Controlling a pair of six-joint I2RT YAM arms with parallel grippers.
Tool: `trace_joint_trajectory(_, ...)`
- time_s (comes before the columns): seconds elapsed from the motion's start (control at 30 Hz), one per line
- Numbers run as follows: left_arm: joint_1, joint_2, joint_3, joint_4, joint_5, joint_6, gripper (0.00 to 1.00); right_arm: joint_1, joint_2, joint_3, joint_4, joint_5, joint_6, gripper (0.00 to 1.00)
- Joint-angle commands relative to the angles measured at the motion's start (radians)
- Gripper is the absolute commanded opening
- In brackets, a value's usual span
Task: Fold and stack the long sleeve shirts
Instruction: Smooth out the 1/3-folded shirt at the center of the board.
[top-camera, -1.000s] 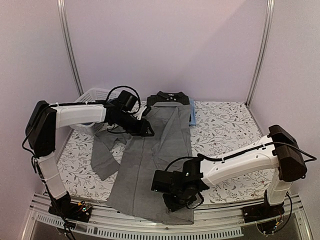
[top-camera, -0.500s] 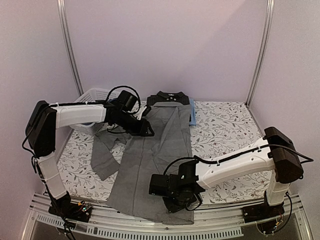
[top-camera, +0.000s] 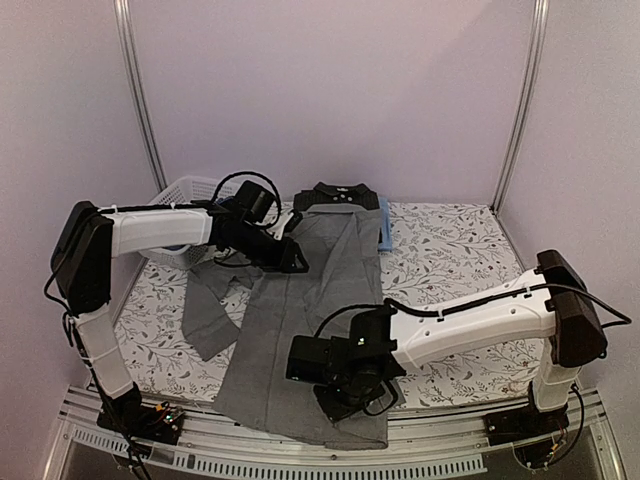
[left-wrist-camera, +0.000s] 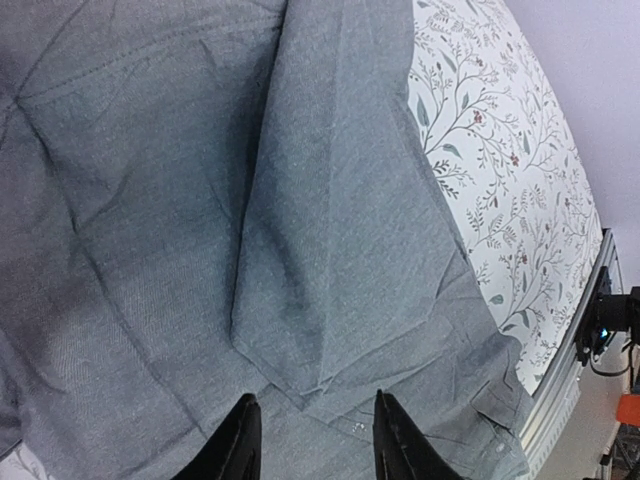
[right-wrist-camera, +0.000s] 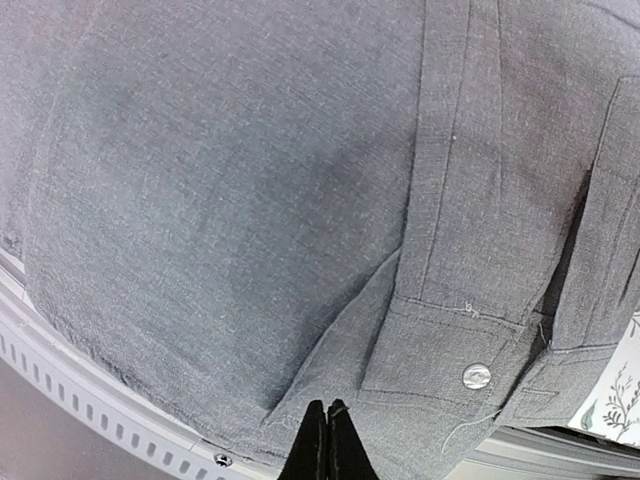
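The grey shirt (top-camera: 310, 300) lies spread on the table (top-camera: 450, 260), long from the far middle to the near edge, with one sleeve out to the left. The left gripper (left-wrist-camera: 315, 445) is low over its far left part. Its fingers stand apart, and nothing lies between them. The right gripper (right-wrist-camera: 326, 440) is at the near hem, close to a cuff button (right-wrist-camera: 476, 376). Its fingers are pressed together, tips on a fold edge, but I cannot tell if cloth is pinched. The black shirt (top-camera: 338, 195) lies folded just beyond the grey collar, with the blue shirt (top-camera: 384, 235) beside it on the right.
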Motion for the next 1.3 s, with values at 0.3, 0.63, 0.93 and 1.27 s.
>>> trace_joint_trajectory(0.3,-0.011,-0.018,0.0,0.001,0.0,0.01,0.38,0.011,0.054,-0.078,0.019,-0.016,0.015,0.26)
trace_joint_trajectory(0.63,-0.01,-0.013,0.0,-0.003,-0.003,0.011,0.38,0.012,0.061,-0.087,0.026,0.019,0.032,0.25)
trace_joint_trajectory(0.93,-0.011,-0.015,-0.003,-0.004,-0.004,0.012,0.38,0.013,0.062,-0.033,-0.044,0.051,0.022,0.01)
trace_joint_trajectory(1.27,-0.011,-0.015,-0.001,-0.002,0.004,0.011,0.37,0.023,0.041,0.072,-0.093,-0.046,-0.05,0.0)
